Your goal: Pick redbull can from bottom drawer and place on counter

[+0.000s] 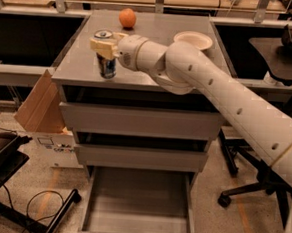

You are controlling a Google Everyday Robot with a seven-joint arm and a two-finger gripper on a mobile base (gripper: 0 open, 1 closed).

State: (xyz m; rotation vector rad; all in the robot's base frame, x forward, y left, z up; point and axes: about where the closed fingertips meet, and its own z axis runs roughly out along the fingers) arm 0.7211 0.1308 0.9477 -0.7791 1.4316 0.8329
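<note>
Nearly done: the gripper (106,48), jaws clamped on the can (108,66), holds it upright over the front-left of the surface (152,23) — clear of the open bottom drawer (137,203). Left — setting it down and letting go.

Arm reaching up-left from lower right, jaws clamped around redbull can (108,69)

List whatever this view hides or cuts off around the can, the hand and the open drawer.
1. Camera view: the hand, shut on the redbull can at the counter's left front, covers the can's middle.
2. Whether the can's base touches the counter cannot be told.
3. The bottom drawer's front panel is cut by the lower edge.
4. The arm covers part of the bowl's near rim.
</note>
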